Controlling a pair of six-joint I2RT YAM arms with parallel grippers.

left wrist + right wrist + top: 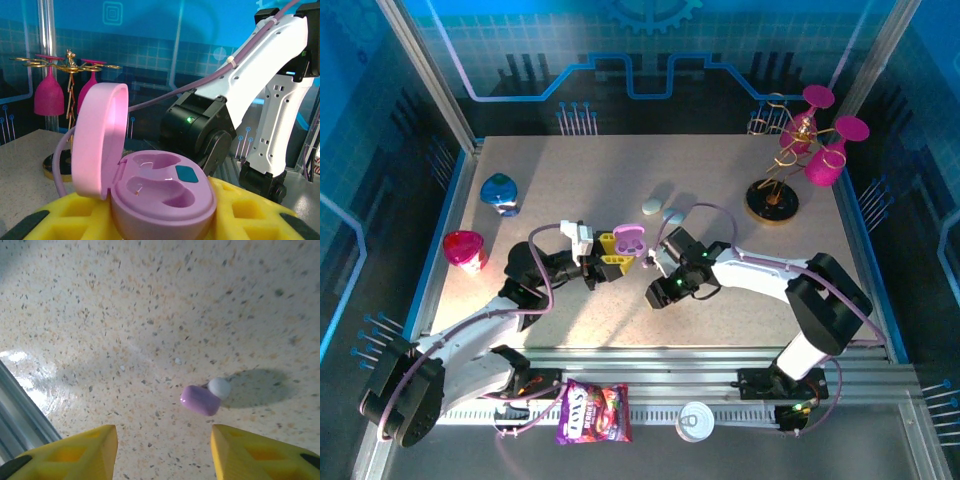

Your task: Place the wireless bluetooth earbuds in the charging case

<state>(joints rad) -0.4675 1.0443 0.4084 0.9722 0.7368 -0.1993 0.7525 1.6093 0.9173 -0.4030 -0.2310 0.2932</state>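
The charging case [165,195] is pastel purple, its lid [97,145] hinged up, and both of its sockets are empty. My left gripper [162,222] is shut on the case, with a yellow finger on each side; from above the case [628,239] hangs over the table's middle. One purple earbud [200,400] with a white tip lies on the speckled tabletop. My right gripper [163,432] hovers over it, open, and the bud sits just beyond the right finger [260,452], apart from both. In the top view the right gripper [658,272] is close beside the case.
Two pale pebble-shaped cases [651,206] [673,215] lie behind the grippers. At the back right stands a gold rack with pink glasses [800,150]. A blue object [499,192] and a pink cup [463,250] sit at the left. The table's near rail [20,405] runs along the front.
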